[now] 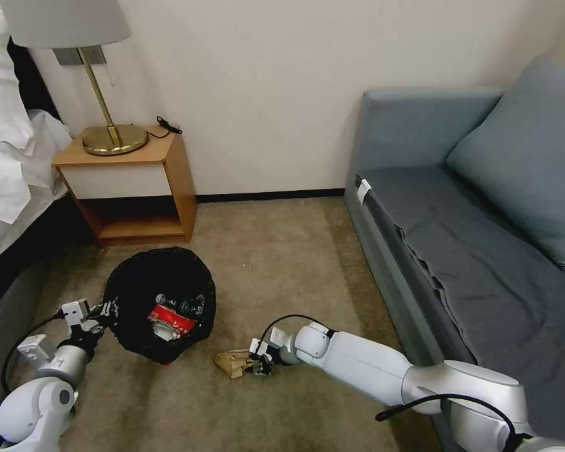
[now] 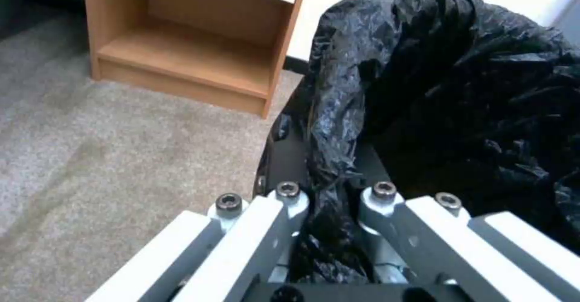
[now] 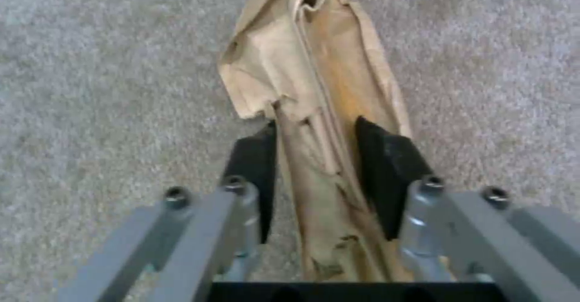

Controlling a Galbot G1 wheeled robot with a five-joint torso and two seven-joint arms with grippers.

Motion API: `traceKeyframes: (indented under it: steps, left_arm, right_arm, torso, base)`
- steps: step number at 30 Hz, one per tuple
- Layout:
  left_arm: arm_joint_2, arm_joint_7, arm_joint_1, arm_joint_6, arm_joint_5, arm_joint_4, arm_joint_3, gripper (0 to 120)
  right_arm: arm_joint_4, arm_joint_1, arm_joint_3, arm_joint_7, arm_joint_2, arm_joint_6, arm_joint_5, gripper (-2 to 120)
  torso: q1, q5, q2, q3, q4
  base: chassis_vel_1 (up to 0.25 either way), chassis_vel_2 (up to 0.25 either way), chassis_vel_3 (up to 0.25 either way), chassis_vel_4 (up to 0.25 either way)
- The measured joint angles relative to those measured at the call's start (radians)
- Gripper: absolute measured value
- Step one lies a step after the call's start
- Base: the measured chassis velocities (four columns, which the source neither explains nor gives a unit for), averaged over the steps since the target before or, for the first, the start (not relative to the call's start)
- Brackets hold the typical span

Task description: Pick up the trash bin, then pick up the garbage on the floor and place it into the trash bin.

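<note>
My right gripper (image 1: pixel 258 364) sat low at lower centre, its jaws closing around the crumpled brown bag (image 3: pixel 314 111) on the carpet (image 1: pixel 282 251). At lower left, my left gripper (image 1: pixel 107 312) clamped the bin's (image 1: pixel 160 301) black-lined rim; a red wrapper (image 1: pixel 171 319) and a bottle (image 1: pixel 181 304) lay inside.

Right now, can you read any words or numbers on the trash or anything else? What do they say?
No text here can be read.
Red-and-white wrapper inside the trash bin: print is too blurred to read.
Bottle in the bin: its label is too small to read.
Brown paper bag between the right gripper's fingers: no print visible.
White tag on the sofa edge: nothing readable.
</note>
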Motion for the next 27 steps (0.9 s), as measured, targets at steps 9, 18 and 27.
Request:
traceKeyframes:
  steps: [9, 18, 27]
  left_arm:
    - [-0.004, -0.003, -0.001, 0.002, -0.003, 0.000, 0.002, 4]
    - [-0.006, -0.002, 0.003, 0.002, -0.005, 0.002, -0.002, 4]
    - [-0.018, -0.002, 0.022, 0.002, -0.001, -0.009, 0.005, 4]
  right_arm:
    - [0.029, -0.010, 0.037, 0.028, -0.030, 0.001, -0.008, 0]
    - [0.072, -0.019, 0.106, 0.057, -0.075, -0.004, 0.003, 0]
    - [0.366, 0.039, 0.354, 0.136, -0.334, -0.023, 0.088, 0]
  torso:
    - [0.000, 0.0001, 0.000, 0.000, 0.0000]
    - [0.000, 0.0001, 0.000, 0.000, 0.0000]
    - [0.000, 0.0003, 0.000, 0.000, -0.0005]
  base:
    - [0.000, 0.000, 0.000, 0.000]
    - [0.000, 0.000, 0.000, 0.000]
    - [0.000, 0.000, 0.000, 0.000]
